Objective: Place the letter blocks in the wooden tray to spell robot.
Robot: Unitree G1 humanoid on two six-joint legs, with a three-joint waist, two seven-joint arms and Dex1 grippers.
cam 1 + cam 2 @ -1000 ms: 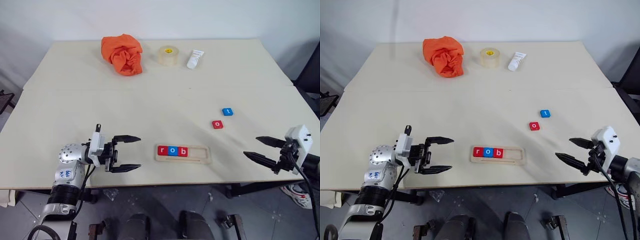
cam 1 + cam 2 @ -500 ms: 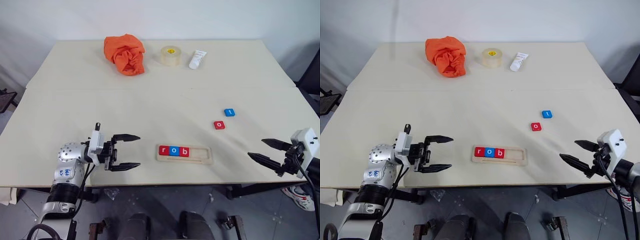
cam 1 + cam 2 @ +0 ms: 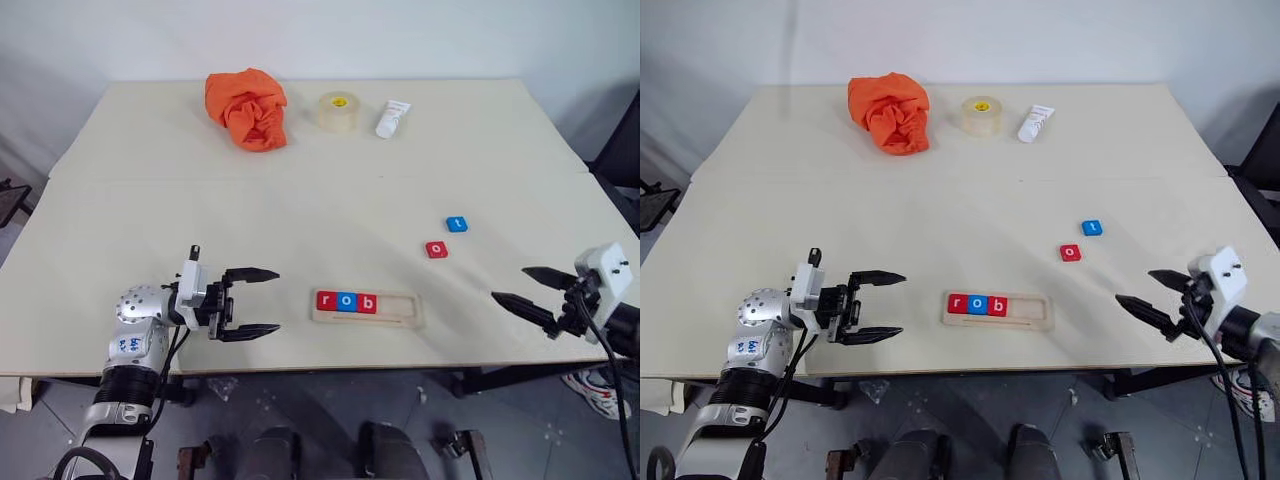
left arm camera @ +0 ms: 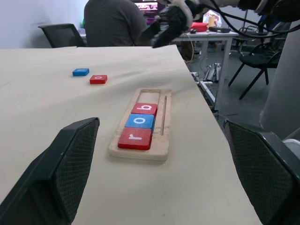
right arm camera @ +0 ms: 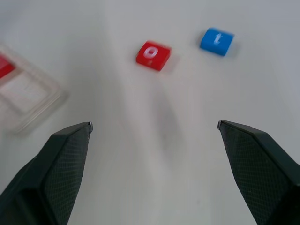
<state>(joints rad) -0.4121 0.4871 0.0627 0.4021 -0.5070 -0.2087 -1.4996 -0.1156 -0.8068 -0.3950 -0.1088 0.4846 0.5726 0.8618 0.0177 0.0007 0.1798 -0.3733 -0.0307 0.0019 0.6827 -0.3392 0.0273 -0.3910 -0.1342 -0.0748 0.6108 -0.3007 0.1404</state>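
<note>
The wooden tray (image 3: 400,310) lies near the table's front edge, holding a red r (image 3: 326,300), a blue o (image 3: 346,301) and a red b (image 3: 366,303) at its left end. A loose red o block (image 3: 436,250) and a blue t block (image 3: 456,224) rest on the table behind and to the right of the tray. My left gripper (image 3: 261,300) hovers open just left of the tray, pointing at it, with nothing between its fingers. Above the front right of the table my right gripper (image 3: 522,285) is open and empty, aimed toward the red o (image 5: 153,55) and blue t (image 5: 216,41).
At the back of the table sit a crumpled orange cloth (image 3: 246,108), a tape roll (image 3: 337,111) and a white tube (image 3: 391,118). A seated person (image 4: 115,22), chairs and a desk show beyond the table in the left wrist view.
My right gripper has barely moved, still open. The left gripper has stayed where it was. No block has moved.
</note>
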